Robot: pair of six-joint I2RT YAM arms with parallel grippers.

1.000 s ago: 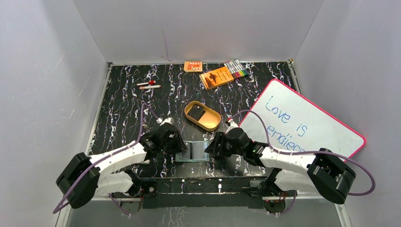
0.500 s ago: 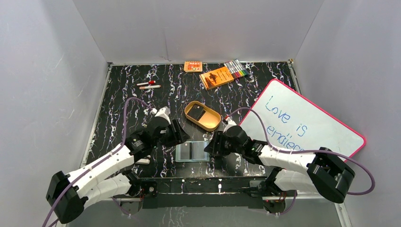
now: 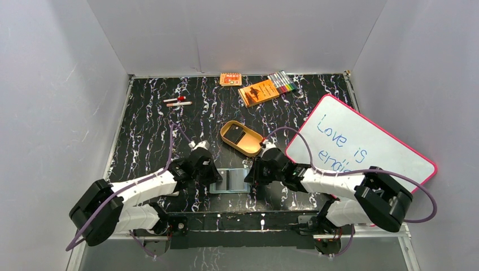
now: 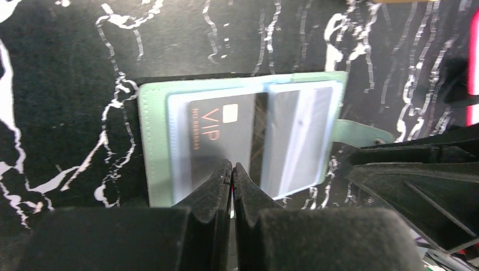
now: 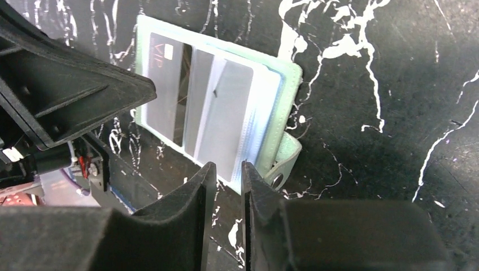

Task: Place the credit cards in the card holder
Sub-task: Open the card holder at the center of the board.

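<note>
The sage-green card holder (image 3: 230, 179) lies open and flat near the table's front edge, between my two grippers. A dark credit card (image 4: 217, 132) marked VIP sits in its left pocket (image 4: 152, 147). A greyer credit card (image 4: 296, 135) sits in the right pocket under clear plastic. My left gripper (image 4: 231, 166) is shut, its tips over the near edge of the VIP card, with nothing seen between them. My right gripper (image 5: 226, 166) stands at the holder's right near corner (image 5: 285, 73) beside the snap tab (image 5: 282, 161). Its fingers show a narrow empty gap.
A tan oval tray (image 3: 242, 138) with a dark flat piece in it stands just behind the holder. A pink-edged whiteboard (image 3: 361, 147) leans at the right. An orange booklet (image 3: 258, 92), markers (image 3: 282, 82), a small orange box (image 3: 230, 79) and pens (image 3: 178, 102) lie at the back.
My left gripper lifted away toward the back left, opened, then came back to the holder's left side and shut. My right gripper narrowed and edged closer to the holder.
</note>
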